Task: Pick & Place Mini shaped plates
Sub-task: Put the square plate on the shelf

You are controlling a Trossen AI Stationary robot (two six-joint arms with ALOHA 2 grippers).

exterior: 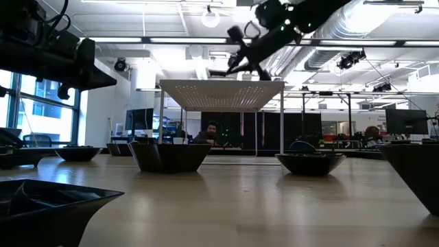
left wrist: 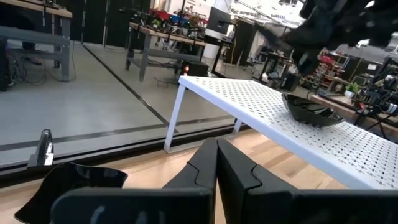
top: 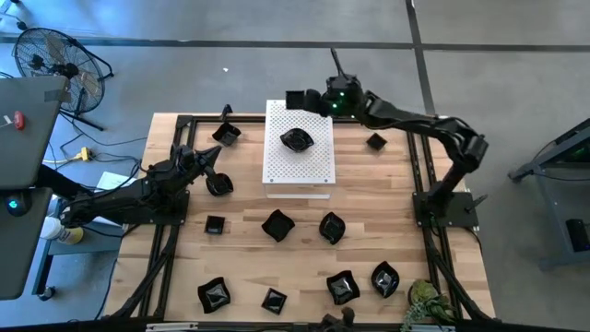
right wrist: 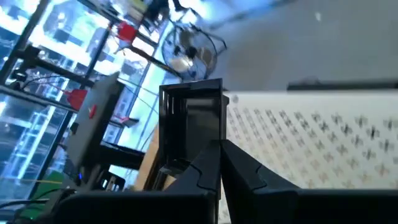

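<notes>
High view: right gripper (top: 297, 99), fingers closed on a small square plate, hovers at upper centre beside the white board (top: 318, 166) bearing one plate (top: 296, 140), apparently delivered; left gripper (top: 210, 159), closed, waits centre-left among remaining plates (top: 277, 224).

**Around my white perforated board: the surroundings**

I take the white perforated board (top: 299, 150) as my landmark. It stands on legs at the far middle of the wooden table (top: 369, 221), which shows bare planks on either side of it. A black metal frame (top: 175, 138) runs along the table edges left and right of the board. Well left of the board, off the table, I see a floor fan (top: 51, 60) on grey floor and a yellow plug (top: 85, 154) on a cable. Diagonally from the board, at the table's near right corner, sits a small green plant (top: 426, 302). Through the low view, under the board, I see a person (exterior: 211, 132) seated in the room behind.
</notes>
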